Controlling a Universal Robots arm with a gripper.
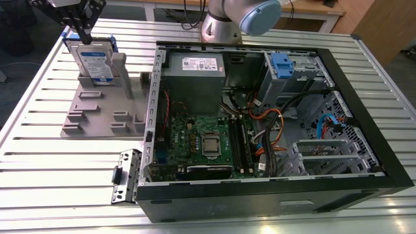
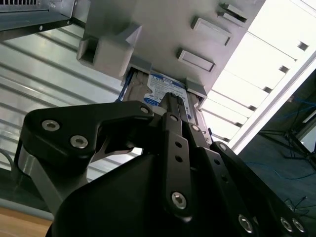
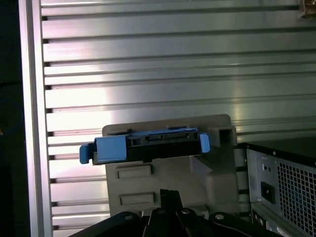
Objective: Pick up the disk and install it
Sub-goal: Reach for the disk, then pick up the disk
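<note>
Silver disk (image 1: 94, 61) in blue carrier: upright on edge in the slot of a grey stand (image 1: 97, 114), near the tabletop's (image 1: 39, 161) far corner at the exterior view's left, beside the open case (image 1: 383, 165). Tool (image 1: 85, 38): directly above, tip at the disk's upper edge; gripper shut, holding nothing. Step judged: pick-up, disk not yet lifted. Freeing it would call for a secure hold and a straight pull along the slot.

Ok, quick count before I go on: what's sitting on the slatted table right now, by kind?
Disk, standing upright in the holder: 1
Grey holder: 1
Open computer case: 1
Metal bracket lying beside the case: 1
Total: 4
</note>
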